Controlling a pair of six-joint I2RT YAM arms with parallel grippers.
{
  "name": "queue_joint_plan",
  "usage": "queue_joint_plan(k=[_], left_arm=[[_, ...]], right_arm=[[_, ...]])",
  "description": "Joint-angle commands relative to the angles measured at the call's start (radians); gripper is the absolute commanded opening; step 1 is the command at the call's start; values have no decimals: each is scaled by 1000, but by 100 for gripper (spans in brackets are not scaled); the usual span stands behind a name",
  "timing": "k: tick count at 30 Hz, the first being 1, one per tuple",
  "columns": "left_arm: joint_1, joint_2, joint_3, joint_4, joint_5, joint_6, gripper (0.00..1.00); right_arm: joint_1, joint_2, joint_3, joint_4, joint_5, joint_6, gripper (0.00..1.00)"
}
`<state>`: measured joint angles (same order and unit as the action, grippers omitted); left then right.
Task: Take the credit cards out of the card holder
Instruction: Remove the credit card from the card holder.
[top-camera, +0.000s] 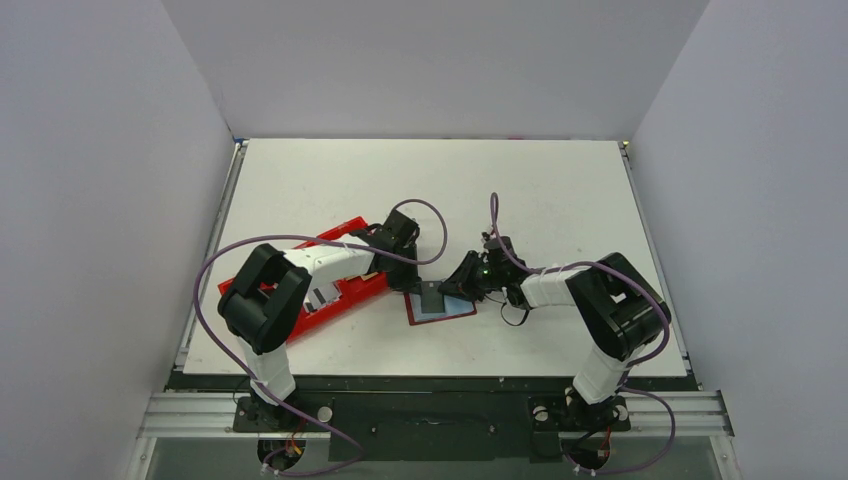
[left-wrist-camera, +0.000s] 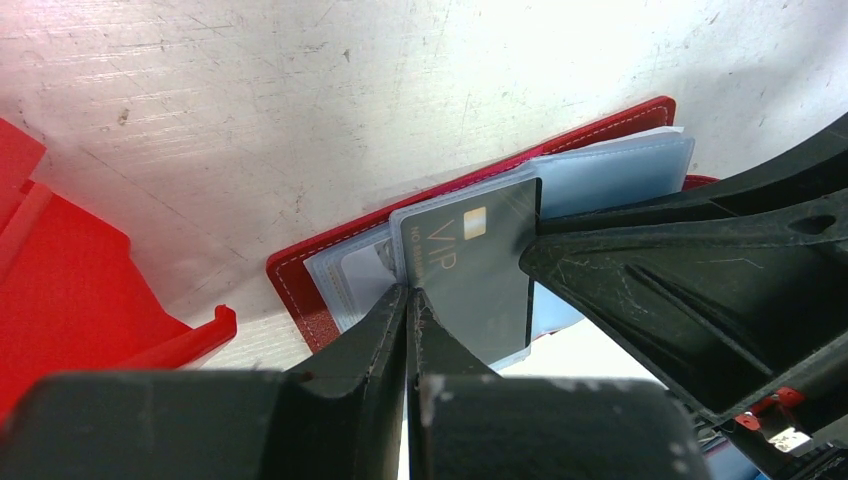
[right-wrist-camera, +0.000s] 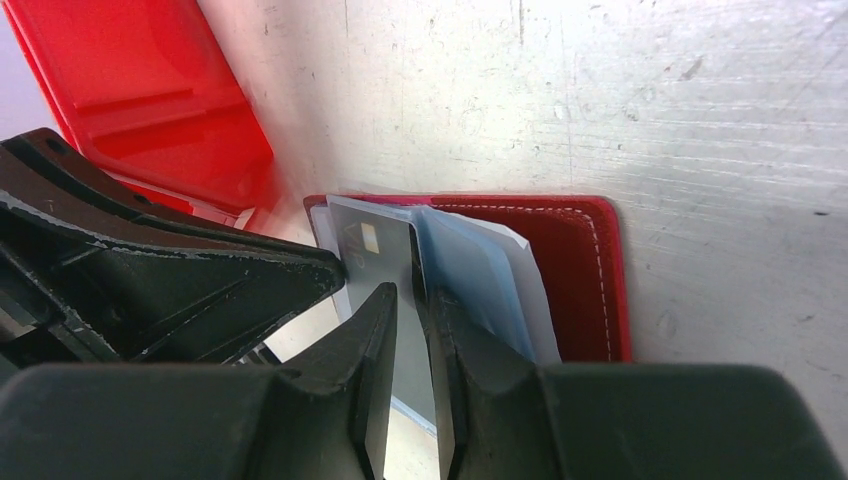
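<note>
Credit card (right-wrist-camera: 378, 250) — dark grey, stiff and glossy, with a small gold chip and pale "VIP" lettering — stands between the right jaws, which are narrowed onto its near edge and seem to pinch it. Its far end appears to sit in a clear sleeve (right-wrist-camera: 470, 265) of the card holder (right-wrist-camera: 585, 270), just beyond the tips. The left jaws are pressed fully together, tips down at the card's corner on the sleeve's edge, seemingly pinning the holder.

To do this well, I judge the pull should run straight out of the pocket's mouth, flat and slow, with the left jaws bearing down so the light holder does not drag along. A skewed pull could wedge a corner in the soft film.

The sleeves are thin, bluish, floppy plastic, fanned like pages. The cover around them is dark-red grained leather with pale stitching and rounded corners. Beyond the left jaws, a bright-red hard plastic tray (right-wrist-camera: 150, 90) lies on the scuffed white worktop (right-wrist-camera: 600, 90).
</note>
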<state>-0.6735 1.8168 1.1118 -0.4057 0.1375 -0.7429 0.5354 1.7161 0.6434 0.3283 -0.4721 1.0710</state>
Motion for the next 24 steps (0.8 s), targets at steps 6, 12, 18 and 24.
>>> queue_joint_plan(k=[6, 12, 18, 24], left_arm=[[-7, 52, -33, -93, -91, 36, 0], [-6, 55, -41, -89, -89, 34, 0], [-10, 67, -48, -78, -82, 32, 0], [-14, 72, -48, -71, -79, 23, 0]], right_arm=[[-8, 8, -14, 5, 25, -36, 19], [-6, 2, -36, 16, 32, -37, 21], [4, 9, -55, 85, 0, 2, 21], [2, 12, -77, 141, -20, 36, 19]])
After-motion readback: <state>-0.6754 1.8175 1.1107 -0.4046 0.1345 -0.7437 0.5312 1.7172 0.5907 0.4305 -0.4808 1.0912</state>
